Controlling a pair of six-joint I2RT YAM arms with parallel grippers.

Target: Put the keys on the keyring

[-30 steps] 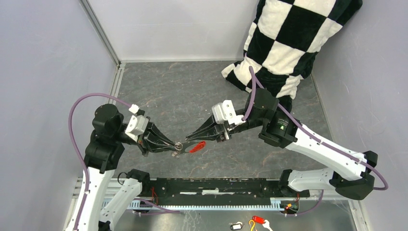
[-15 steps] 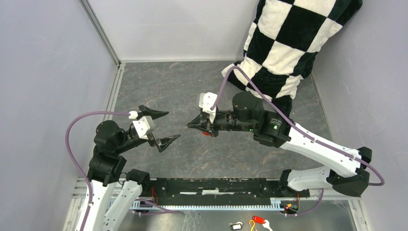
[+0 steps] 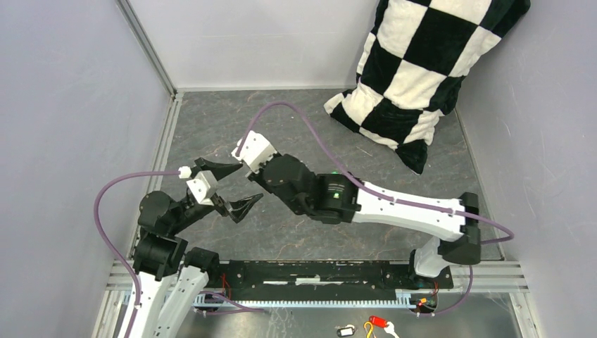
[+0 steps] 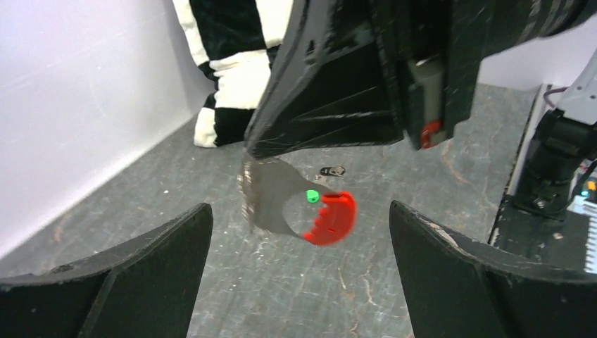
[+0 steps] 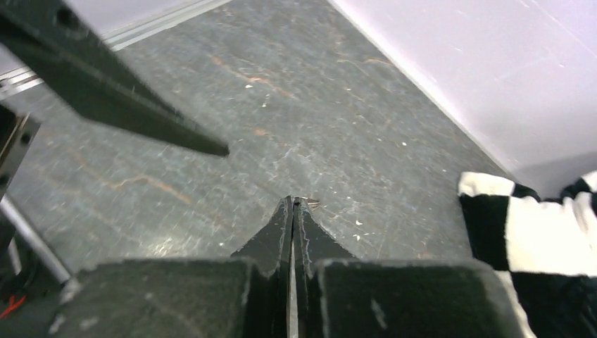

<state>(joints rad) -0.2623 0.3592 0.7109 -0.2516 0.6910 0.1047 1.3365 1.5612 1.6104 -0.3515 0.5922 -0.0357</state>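
**Keyring [image 4: 266,204] dangling from right gripper [image 4: 248,146]**

The right gripper is pinching the keyring in closed tips. The ring, blurred, is hanging at their 6 o'clock. The red key [image 4: 331,220] is hanging at the ring's 3 to 4 o'clock. The left gripper [image 4: 299,211] is gaping wide, holding nothing.

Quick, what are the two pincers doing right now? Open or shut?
Left pincer: open, holding nothing.
Right pincer: shut on the keyring, with the red key dangling from it.
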